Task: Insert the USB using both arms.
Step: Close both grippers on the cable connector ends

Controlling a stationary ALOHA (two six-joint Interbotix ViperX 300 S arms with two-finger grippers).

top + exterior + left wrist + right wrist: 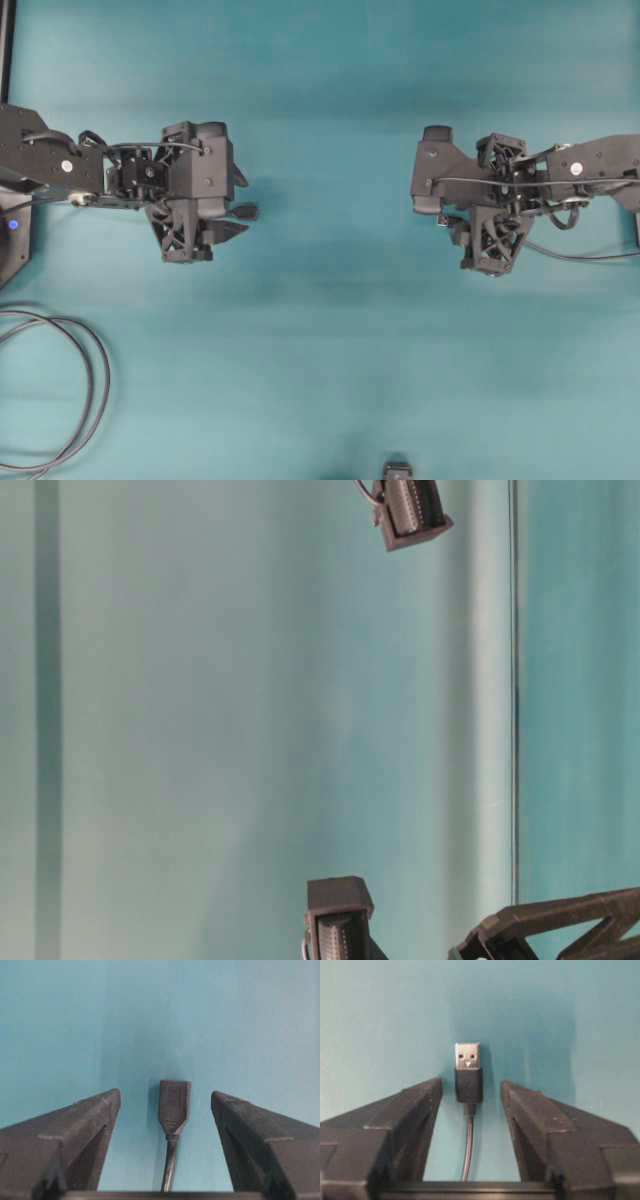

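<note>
My right gripper [470, 1092] stands apart around the USB [468, 1072], the left gripper [165, 1102] apart around the socket [174, 1107]. I judge the plug light and stiff on its soft cable; I would grip its dark body.

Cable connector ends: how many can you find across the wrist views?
2. The USB lies between the right fingers; the socket end between the left fingers. Others may be hidden.

The USB [468, 1071] has a shiny metal tip on a matt black plastic body. The right pincer [470, 1092] fingers look rough, grainy black plastic. The bench [330, 60] is matt teal.
</note>
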